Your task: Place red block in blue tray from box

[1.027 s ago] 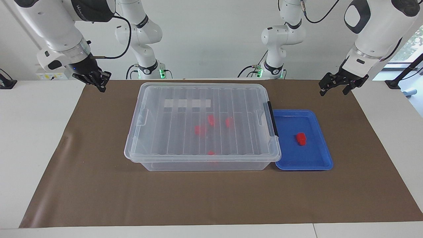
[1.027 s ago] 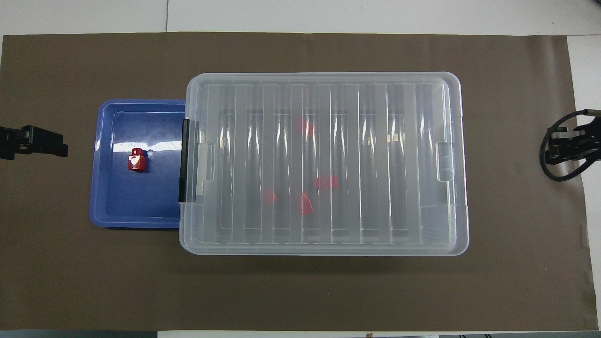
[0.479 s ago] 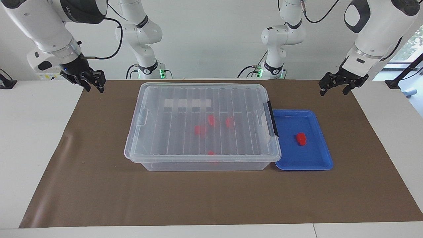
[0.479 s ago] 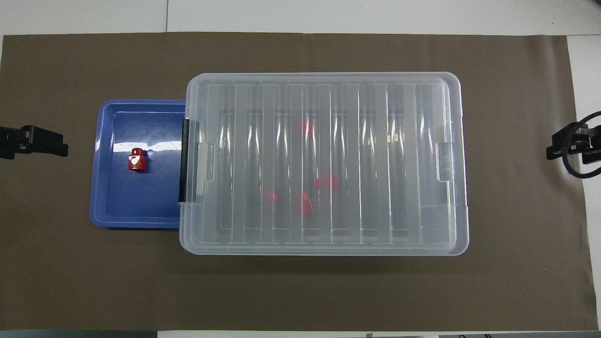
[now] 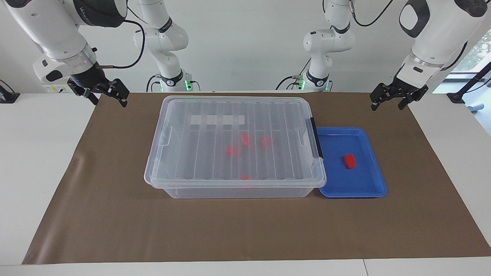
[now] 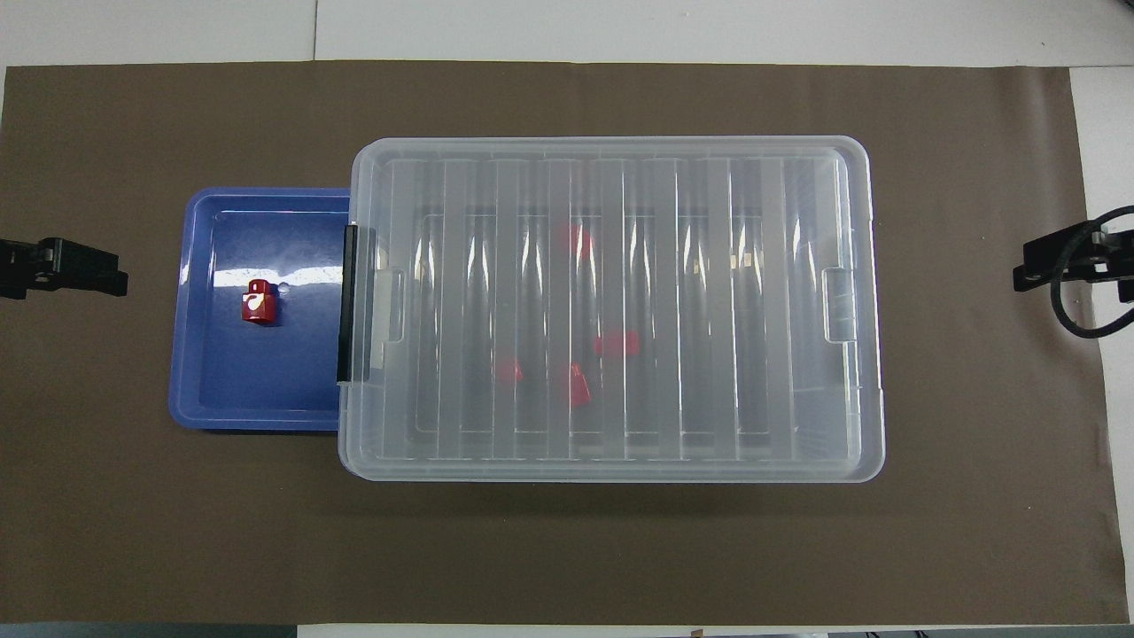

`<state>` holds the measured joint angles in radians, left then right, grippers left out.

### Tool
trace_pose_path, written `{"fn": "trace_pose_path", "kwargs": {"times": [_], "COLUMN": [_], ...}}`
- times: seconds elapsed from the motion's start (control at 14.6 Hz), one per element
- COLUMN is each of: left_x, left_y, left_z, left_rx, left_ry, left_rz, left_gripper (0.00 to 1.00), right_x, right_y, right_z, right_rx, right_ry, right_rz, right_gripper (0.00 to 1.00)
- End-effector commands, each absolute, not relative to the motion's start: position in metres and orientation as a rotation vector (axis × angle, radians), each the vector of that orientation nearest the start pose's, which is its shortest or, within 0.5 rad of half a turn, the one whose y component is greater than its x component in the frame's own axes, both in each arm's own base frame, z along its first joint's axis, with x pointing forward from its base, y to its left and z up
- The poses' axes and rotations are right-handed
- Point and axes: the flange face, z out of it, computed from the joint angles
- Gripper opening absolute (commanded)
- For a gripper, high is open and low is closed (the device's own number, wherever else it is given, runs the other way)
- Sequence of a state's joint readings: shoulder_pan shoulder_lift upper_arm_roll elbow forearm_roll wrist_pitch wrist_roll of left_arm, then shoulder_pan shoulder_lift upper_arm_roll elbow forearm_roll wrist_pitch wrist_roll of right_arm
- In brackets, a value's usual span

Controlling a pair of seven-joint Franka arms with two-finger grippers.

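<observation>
My left claw (image 5: 397, 98) hangs in the air over the brown mat (image 5: 115, 214) at my left end of the bench (image 5: 38, 161), its fingers spread apart and holding nothing. My right claw (image 5: 102, 92) hangs over the mat's edge at my right end, also spread wide and empty. Both are well apart from the things in the middle.

The box (image 5: 234, 149) sits in the centre of the mat with its ribbed clear lid on, a white label strip (image 5: 217, 120) on the part nearer to me and a black clip handle (image 5: 316, 138) on the end toward my left arm. Through the lid I can make out several more red blocks (image 5: 232, 150) lying on the box floor; I count about four, though the ribs blur them and I would not swear to the number.

The blue tray (image 5: 368, 188) lies flat beside the box, touching it or nearly so at the clip-handle end, toward my left arm. The red block (image 5: 349, 160) rests inside this tray, near its middle, clear of the rim on every side. In the overhead view the same block (image 6: 260, 302) shows a glossy top.
</observation>
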<state>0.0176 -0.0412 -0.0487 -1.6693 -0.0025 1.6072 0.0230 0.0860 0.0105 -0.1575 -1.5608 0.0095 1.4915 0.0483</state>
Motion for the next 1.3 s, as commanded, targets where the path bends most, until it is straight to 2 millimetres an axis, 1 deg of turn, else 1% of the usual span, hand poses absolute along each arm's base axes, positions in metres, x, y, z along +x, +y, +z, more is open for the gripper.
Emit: {"fn": "trace_pose_path", "kwargs": {"times": [0.0,0.27,1.23], "left_x": [0.537,0.537,0.535], "left_y": [-0.018,-0.026,-0.029], "left_z": [0.604,0.603,0.604], "left_rx": [-3.147,-3.146,-3.156], "left_ry": [0.11,0.129,0.146], "left_rz": [0.029,0.024,0.027], "left_gripper": [1.0,1.0,1.0], "right_x": [0.553,0.553,0.552], "right_y": [-0.038,-0.037,-0.037], "right_z": [0.619,0.619,0.62], "right_rx": [-3.13,-3.13,-3.13], "right_ry": [0.132,0.127,0.127], "right_rz": [0.091,0.091,0.091], "right_gripper": [1.0,1.0,1.0]}}
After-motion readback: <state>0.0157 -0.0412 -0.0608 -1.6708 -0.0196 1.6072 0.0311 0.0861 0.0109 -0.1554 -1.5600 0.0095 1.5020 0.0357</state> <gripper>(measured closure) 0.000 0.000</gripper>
